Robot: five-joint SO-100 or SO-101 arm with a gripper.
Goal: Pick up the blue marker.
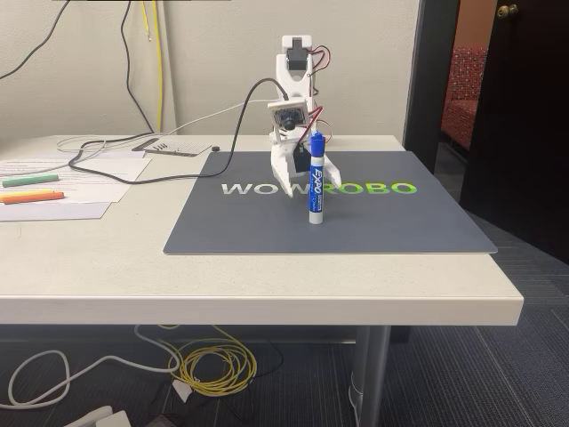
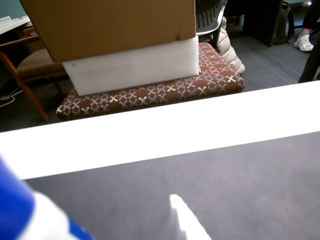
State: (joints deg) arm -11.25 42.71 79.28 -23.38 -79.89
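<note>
**Blue marker upright on the mat, at my pincer**

Fixed view: the blue marker (image 1: 316, 178) stands upright on the grey mat (image 1: 267, 227), white end down and blue cap up, its label lettering running vertically. It sits just in front of the "WOWROBO" lettering (image 1: 317, 189) printed on the mat, covering part of it. My pincer (image 1: 311, 169) is directly behind the marker, with white fingers (image 1: 286, 163) showing to either side of the barrel; whether the jaws press on the marker or merely flank it I cannot tell from this angle. My arm (image 1: 293, 62) rises behind, white, with a small camera (image 1: 288, 116) facing forward and a black cable (image 1: 178, 165) trailing off to the left across the table (image 1: 267, 285).

Wrist view: the marker (image 2: 20, 210) appears as a large blurred blue and white shape in the lower left corner, very near the lens. One white fingertip (image 2: 187, 222) enters from the bottom edge over the grey mat (image 2: 225, 185). Beyond the mat lies the pale table edge (image 2: 150, 132), then a patterned cushion (image 2: 150, 92) carrying a white block (image 2: 130, 65) and a cardboard box (image 2: 110, 25).

Periphery, fixed view: on the left of the table, well apart from the blue marker, a green marker (image 1: 29, 180) and an orange marker (image 1: 31, 197) lie on sheets of paper (image 1: 89, 169). Yellow and white cables (image 1: 213, 369) lie coiled on the floor under the table.
</note>
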